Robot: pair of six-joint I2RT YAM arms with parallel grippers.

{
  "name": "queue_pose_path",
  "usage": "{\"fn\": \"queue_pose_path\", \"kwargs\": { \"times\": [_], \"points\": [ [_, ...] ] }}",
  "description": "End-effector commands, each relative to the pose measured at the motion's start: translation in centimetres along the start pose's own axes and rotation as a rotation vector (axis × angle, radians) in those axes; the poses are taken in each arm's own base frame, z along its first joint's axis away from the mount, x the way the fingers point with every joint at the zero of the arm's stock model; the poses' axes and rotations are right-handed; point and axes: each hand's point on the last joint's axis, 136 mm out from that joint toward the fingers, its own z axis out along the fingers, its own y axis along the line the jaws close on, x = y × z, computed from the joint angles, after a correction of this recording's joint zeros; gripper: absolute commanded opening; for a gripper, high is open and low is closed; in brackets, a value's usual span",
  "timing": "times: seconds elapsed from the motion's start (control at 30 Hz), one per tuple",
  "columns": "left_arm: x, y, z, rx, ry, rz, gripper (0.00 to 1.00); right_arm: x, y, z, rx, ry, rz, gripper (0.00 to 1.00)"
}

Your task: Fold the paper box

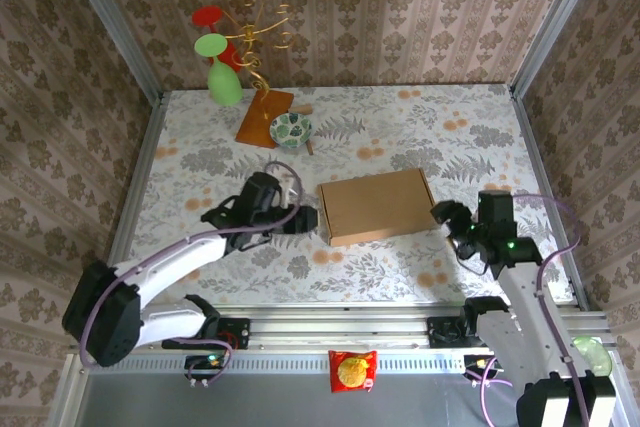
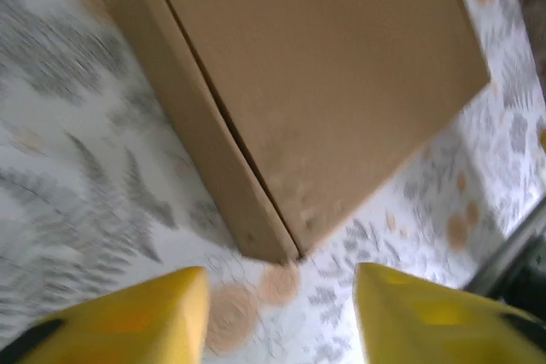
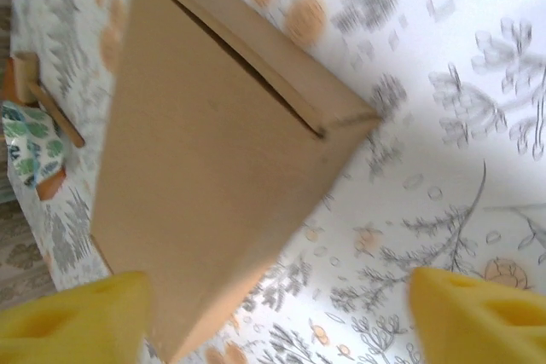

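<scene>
Both of my jaws stand released, and nothing is between them. The plain brown cardboard paper box (image 1: 378,206) lies in the middle of the flowered bench (image 1: 450,137). It is a shallow closed rectangle with the lid flat on top.

My left jaws are just beside the left short side of the box, apart from it. In the left wrist view my yellow fingers (image 2: 128,321) are wide apart, and the near corner of the box (image 2: 324,83) is ahead of them, with a thin dark seam under the lid along its side wall.

My right jaws are near the right short side, also not touching. In the right wrist view the yellow fingers (image 3: 482,313) are spread very wide, and the box (image 3: 196,176) is in front, a little blurred.

At the far side of the bench is a gold wire stand on an orange-brown board (image 1: 265,117), with a green glass (image 1: 222,77) hanging on it. A small green-patterned bowl (image 1: 291,129) is just beside the board, well apart from the box.
</scene>
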Motion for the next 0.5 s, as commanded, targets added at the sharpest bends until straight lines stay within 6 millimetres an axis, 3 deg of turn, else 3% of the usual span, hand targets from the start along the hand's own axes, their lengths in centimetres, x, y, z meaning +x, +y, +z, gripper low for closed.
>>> {"fn": "queue_pose_path", "kwargs": {
  "times": [0.0, 0.17, 0.27, 0.33, 0.37, 0.4, 0.47],
  "points": [
    [-4.6, 1.2, -3.3, -0.014, -0.156, -0.119, 1.0, -3.4, 0.1, -2.8, 0.138, -0.141, -0.089, 1.0],
    [-7.8, 7.5, -6.5, -0.158, -0.259, -0.195, 1.0, -9.3, 0.8, -6.7, 0.257, -0.458, -0.192, 1.0],
    [-8.0, 12.5, -8.4, -0.35, -0.3, -0.235, 1.0, -12.6, -1.4, -8.3, 0.413, -0.671, -0.217, 1.0],
    [-7.9, 16.7, -10.7, -0.587, -0.338, -0.272, 1.0, -13.9, -0.5, -6.5, 0.386, -0.748, -0.397, 1.0],
    [-7.9, 17.9, -11.6, -0.666, -0.343, -0.256, 1.0, -14.1, -0.1, -5.7, 0.358, -0.779, -0.454, 1.0],
    [-8.2, 18.8, -12.5, -0.734, -0.345, -0.209, 1.0, -14.1, -0.2, -4.5, 0.347, -0.803, -0.521, 1.0],
    [-9.0, 19.1, -12.3, -0.765, -0.325, -0.017, 1.0, -14.1, -0.3, -2.6, 0.342, -0.826, -0.635, 1.0]
  ]
}}
